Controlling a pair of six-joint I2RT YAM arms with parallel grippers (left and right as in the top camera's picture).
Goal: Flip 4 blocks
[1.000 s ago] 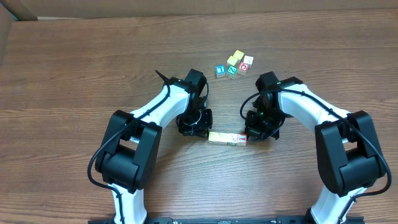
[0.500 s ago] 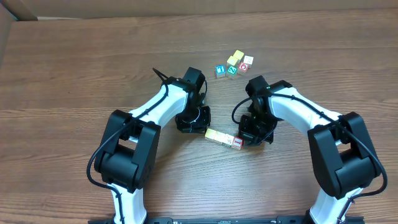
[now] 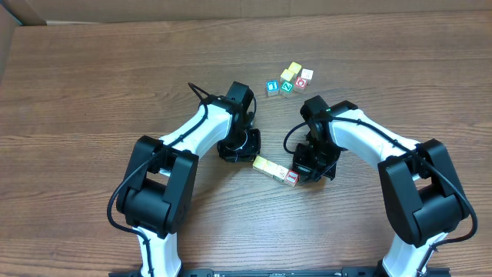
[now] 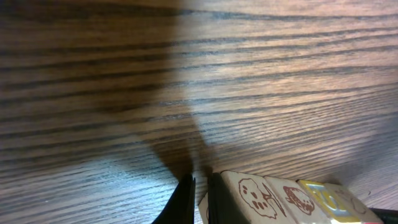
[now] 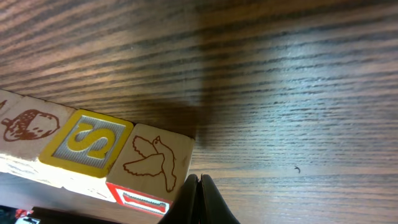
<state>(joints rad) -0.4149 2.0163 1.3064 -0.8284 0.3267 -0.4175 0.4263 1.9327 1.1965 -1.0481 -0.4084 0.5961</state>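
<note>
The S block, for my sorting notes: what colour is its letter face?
Yellow, on the S block, clearest in the right wrist view.

The block row (image 4: 280, 196) runs past the edge in both wrist views, partly out of sight.

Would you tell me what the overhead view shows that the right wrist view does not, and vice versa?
Only overhead: the left hand and a loose cluster of cubes apart from the row of blocks. Only right wrist: drawings on the row's faces, an acorn, a yellow S and a bird. Both: that row on the wooden table, with the shut right hand at its end.
</note>
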